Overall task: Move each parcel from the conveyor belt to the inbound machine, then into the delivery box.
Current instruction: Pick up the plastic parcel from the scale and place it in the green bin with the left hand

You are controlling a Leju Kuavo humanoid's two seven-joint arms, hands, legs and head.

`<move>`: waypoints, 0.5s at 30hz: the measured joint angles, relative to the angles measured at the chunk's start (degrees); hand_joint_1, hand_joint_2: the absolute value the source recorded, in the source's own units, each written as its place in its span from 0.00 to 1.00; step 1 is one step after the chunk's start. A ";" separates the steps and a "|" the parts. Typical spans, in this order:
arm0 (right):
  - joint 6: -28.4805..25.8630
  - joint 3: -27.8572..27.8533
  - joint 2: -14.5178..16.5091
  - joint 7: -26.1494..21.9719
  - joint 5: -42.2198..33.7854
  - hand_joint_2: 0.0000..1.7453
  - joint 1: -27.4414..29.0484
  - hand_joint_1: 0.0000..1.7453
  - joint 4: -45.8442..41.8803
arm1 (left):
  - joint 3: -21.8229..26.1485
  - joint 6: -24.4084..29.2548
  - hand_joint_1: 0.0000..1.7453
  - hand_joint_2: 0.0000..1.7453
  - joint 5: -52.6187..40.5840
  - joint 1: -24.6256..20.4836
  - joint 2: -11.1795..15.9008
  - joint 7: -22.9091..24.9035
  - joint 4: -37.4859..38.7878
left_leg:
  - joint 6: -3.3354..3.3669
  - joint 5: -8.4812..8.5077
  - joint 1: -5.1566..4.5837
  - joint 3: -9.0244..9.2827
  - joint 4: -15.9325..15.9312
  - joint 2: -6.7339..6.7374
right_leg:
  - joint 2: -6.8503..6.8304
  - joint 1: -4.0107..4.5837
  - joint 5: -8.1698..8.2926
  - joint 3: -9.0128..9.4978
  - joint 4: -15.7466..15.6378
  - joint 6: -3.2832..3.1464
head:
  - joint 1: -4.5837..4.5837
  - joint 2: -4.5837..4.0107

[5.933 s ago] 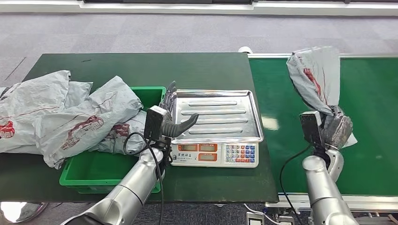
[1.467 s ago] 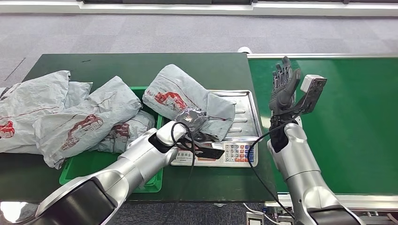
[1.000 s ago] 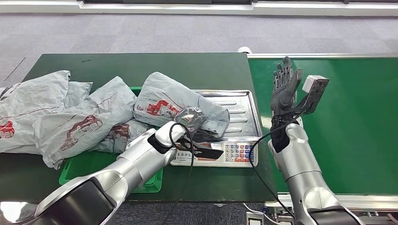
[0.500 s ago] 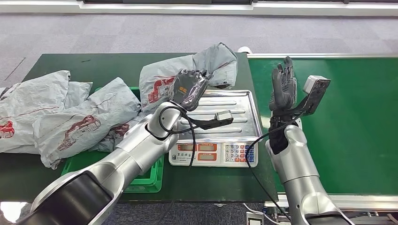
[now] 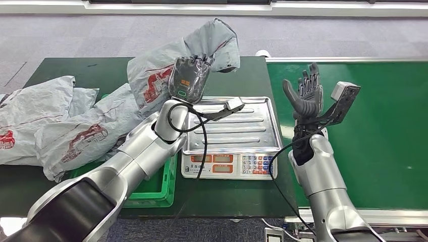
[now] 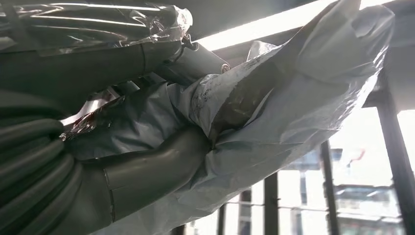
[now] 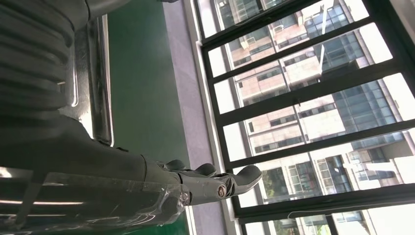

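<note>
Grey plastic parcel [image 5: 166, 65] with a red printed mark is held up in the air by the left hand [image 5: 188, 80], above the far-left corner of the scale and the dark green table [image 5: 101, 68]. In the head view the fingers wrap over the crumpled bag near its middle; one end of it flops toward the right above the hand, the other hangs down on the left side. In the left wrist view the thick grey thumb [image 6: 156, 166] presses into the folds of the same bag [image 6: 293, 98], so the grasp is firm.

Scale [image 5: 229, 151]: steel weighing tray [image 5: 247, 123] with raised ribs, display and keypad facing the robot. It stands on the table just beside the conveyor belt [image 5: 388, 131].

Right hand [image 5: 304, 96] is raised over the left part of the green belt, beside the scale's right side. Fingers are spread and pointing up, thumb out to the side, holding nothing. Right wrist view shows the extended fingers [image 7: 215, 178] against windows.

Green delivery box [image 5: 151, 189] sits left of the scale, partly hidden by the left arm. Several more grey bags [image 5: 55, 126] lie heaped over its left part and spill onto the table.
</note>
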 joint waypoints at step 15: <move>2.06 -0.01 -3.72 -0.30 -0.47 1.00 3.39 0.00 0.77 | -0.80 -20.48 1.00 1.00 -0.02 -0.68 8.16 8.10 6.23 | -0.01 0.01 0.02 -0.01 -0.01 -0.01 | 0.00 0.02 0.00 -0.02 0.02 -0.01 | 0.00 0.00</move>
